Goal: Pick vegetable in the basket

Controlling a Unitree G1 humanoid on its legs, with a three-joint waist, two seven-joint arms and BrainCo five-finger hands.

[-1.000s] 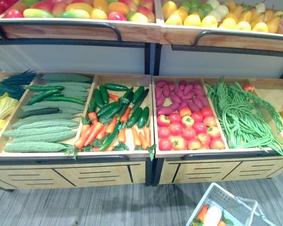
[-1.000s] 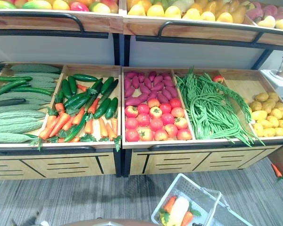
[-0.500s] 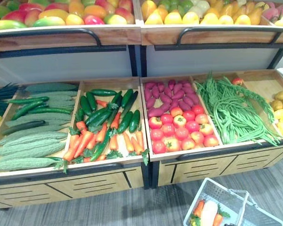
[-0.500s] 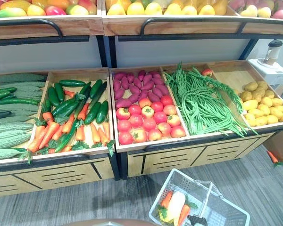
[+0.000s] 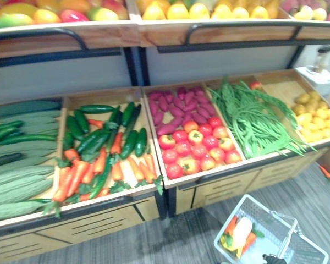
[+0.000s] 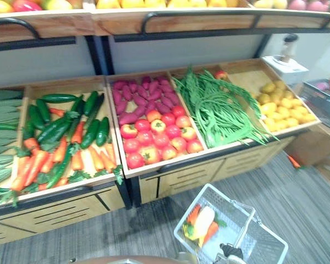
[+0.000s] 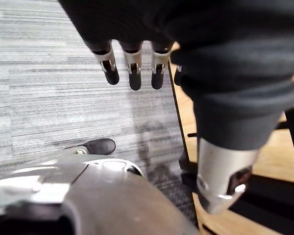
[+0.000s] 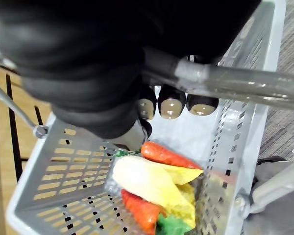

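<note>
Below the vegetable bins (image 6: 165, 165), at 5 o'clock, the right hand (image 8: 88, 73) curls its fingers (image 8: 172, 106) round the basket handle (image 8: 235, 84) for carrying; the left hand (image 7: 225, 73) hangs slack-fingered, free to pick.

A shop: produce bins (image 5: 195, 148), shopping basket (image 6: 253, 242).

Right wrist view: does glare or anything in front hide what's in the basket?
Right wrist view: the dark cover of the right hand hides part of the basket; the handle it grips crosses the fingers with a bright sheen; carrots and pale vegetable show unobstructed. Right eye view: basket evenly lit, no glare. Left wrist view: left hand hangs over the floor.
</note>
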